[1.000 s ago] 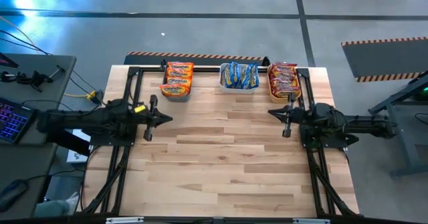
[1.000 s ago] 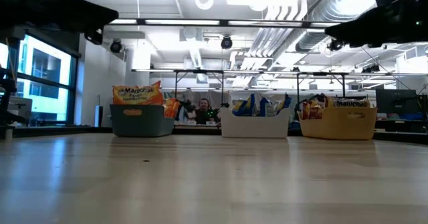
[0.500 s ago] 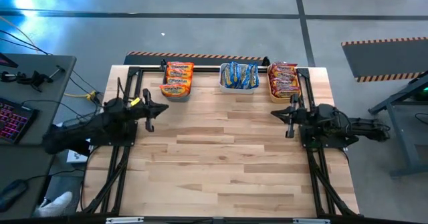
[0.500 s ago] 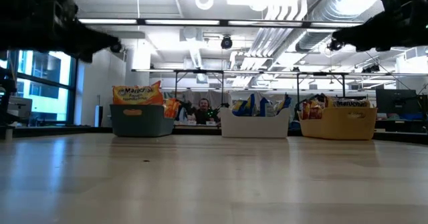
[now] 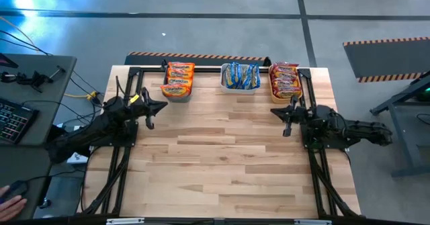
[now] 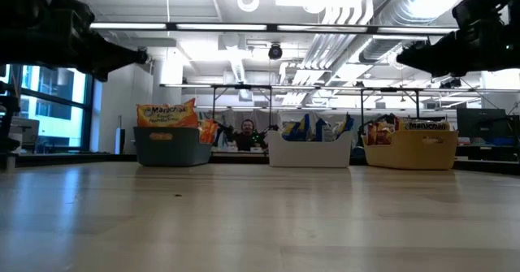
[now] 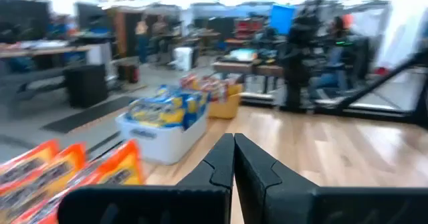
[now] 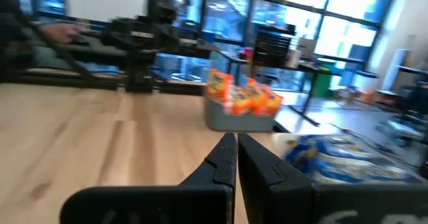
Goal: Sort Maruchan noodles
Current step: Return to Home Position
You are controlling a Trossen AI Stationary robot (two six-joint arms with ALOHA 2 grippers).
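Since a second earlier, your left gripper (image 5: 150, 109) had swung toward the far edge, fingers pressed together, empty. The Maruchan noodles (image 6: 166, 114) lay beyond both grippers along the far edge. Orange packs (image 5: 178, 80) sat crosswise in the teal bin (image 6: 171, 148), blue packs (image 5: 240, 76) on edge in the white bin (image 6: 309, 152), and red packs (image 5: 285, 80) in the yellow bin (image 6: 410, 152). The red packs were nearest your right gripper (image 5: 287, 116), likewise closed on nothing.

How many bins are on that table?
3, in a row along the far edge of the table: a teal bin on the left holding orange packets, a white bin in the middle holding blue packets, a yellow bin on the right holding red packets.
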